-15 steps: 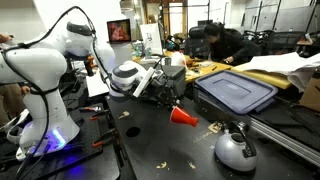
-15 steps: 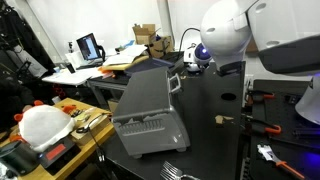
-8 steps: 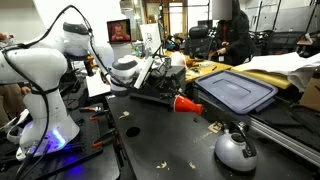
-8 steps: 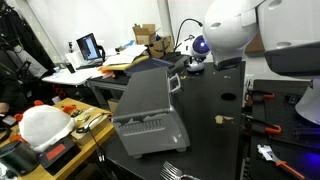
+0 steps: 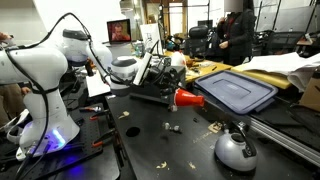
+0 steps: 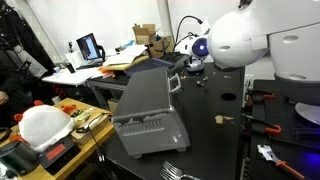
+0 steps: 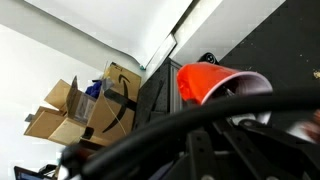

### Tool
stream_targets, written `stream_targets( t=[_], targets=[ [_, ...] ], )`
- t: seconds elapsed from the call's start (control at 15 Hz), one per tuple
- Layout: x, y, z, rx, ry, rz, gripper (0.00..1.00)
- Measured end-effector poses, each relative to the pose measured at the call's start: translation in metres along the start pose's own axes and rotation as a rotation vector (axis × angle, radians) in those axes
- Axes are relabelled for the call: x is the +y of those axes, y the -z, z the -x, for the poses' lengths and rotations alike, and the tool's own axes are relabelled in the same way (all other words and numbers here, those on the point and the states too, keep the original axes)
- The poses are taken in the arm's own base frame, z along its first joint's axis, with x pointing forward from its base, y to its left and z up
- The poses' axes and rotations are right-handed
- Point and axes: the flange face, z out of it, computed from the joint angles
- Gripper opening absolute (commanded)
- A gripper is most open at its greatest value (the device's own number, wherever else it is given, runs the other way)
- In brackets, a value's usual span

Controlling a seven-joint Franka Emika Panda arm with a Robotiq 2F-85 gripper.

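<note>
Orange cup held well above black table, immediately left of grey lid. Gripper jaws pressed together, pinching cup wall. Thin wall judged slippery: pinch to be held firm, motion slow, lid edge and kettle avoided.

A big blue-gray bin lid lies at the right of the dark tabletop. A round silver kettle sits at the lower right. A small dark bit lies in the middle, with pale crumbs near it. A person in black stands at the top right (the face is too blurry to see). Brown cardboard boxes sit at the left of the wrist view. A lit screen glows at the upper left in an exterior view.
</note>
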Motion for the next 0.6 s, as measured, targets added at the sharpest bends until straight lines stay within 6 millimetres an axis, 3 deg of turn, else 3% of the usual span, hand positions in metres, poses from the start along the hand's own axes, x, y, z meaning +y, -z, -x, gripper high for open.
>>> stream_targets(
  t=[0.4, 0.6],
  targets=[
    [0.049, 0.019, 0.02, -0.067, -0.027, 0.059, 0.01],
    [0.063, 0.024, 0.027, -0.093, -0.017, 0.071, 0.01]
  ],
)
